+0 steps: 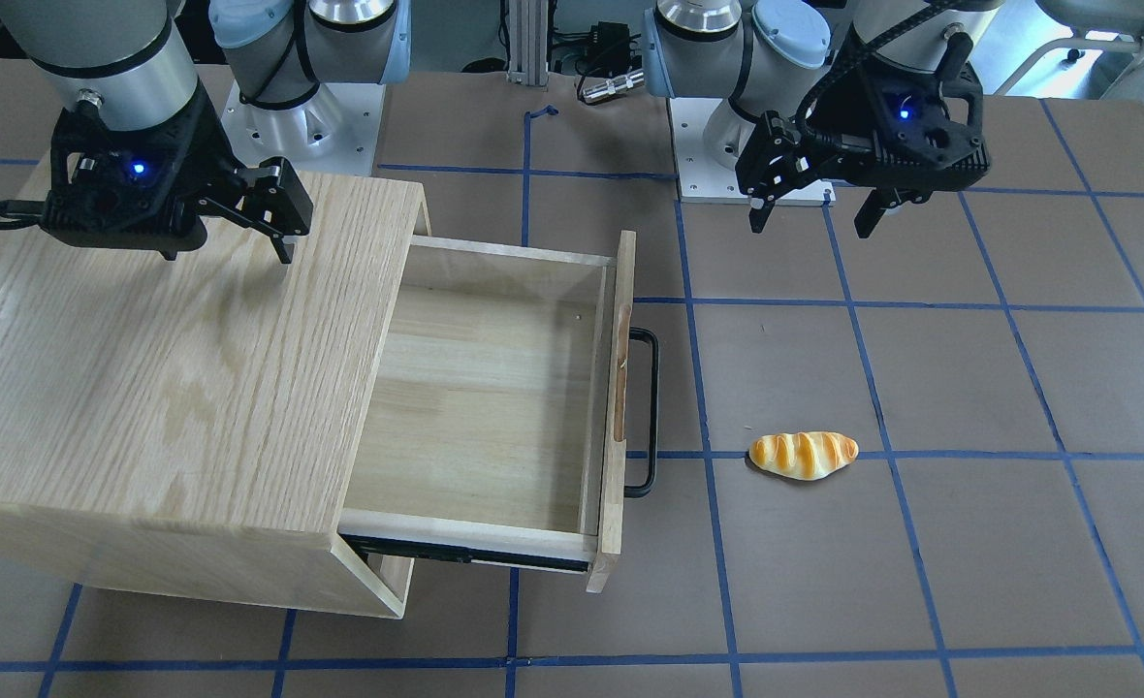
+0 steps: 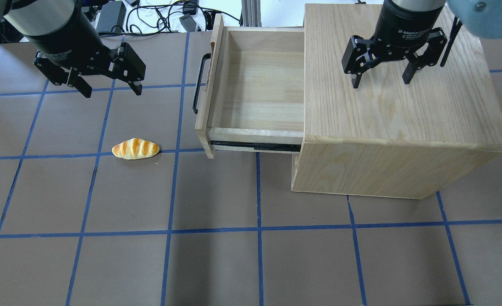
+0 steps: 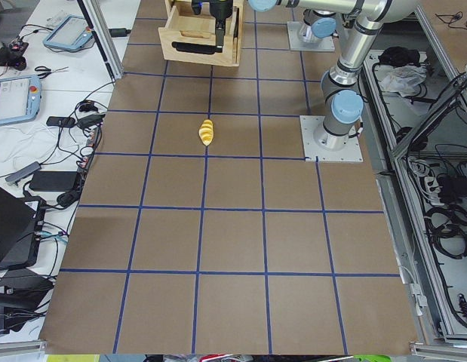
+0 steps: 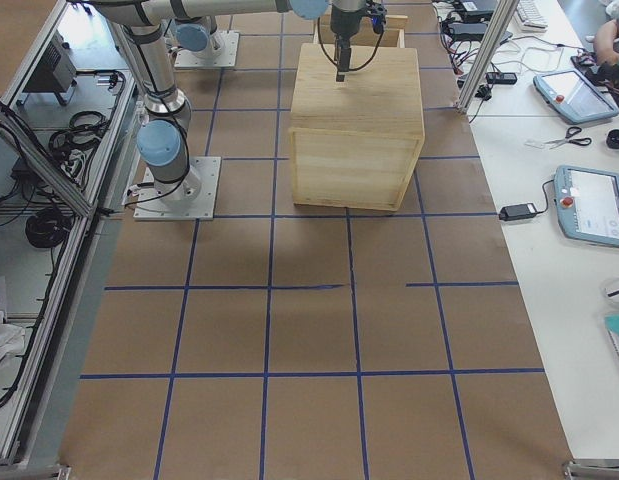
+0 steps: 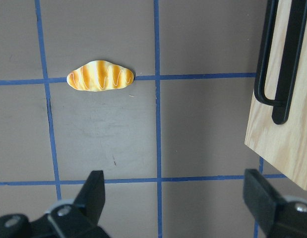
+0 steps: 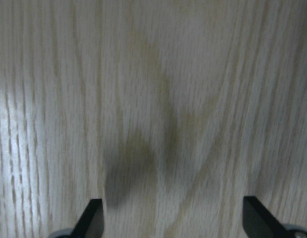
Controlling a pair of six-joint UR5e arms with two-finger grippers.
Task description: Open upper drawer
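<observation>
The upper drawer (image 2: pixel 259 85) is pulled well out of the oak cabinet (image 2: pixel 395 106); its inside is bare. Its front panel (image 1: pixel 619 407) carries a black bar handle (image 1: pixel 648 412), which also shows in the left wrist view (image 5: pixel 284 59). My left gripper (image 2: pixel 106 87) is open and empty, hovering above the table away from the handle. My right gripper (image 2: pixel 380 80) is open and empty, hovering over the cabinet top (image 6: pixel 153 99). In the front view the left gripper (image 1: pixel 814 218) is at the right and the right gripper (image 1: pixel 228 242) at the left.
A toy bread loaf (image 2: pixel 135 149) lies on the brown mat in front of the drawer, also in the left wrist view (image 5: pixel 100 76). Blue tape lines grid the table. A slide rail (image 2: pixel 255 146) shows under the drawer's side.
</observation>
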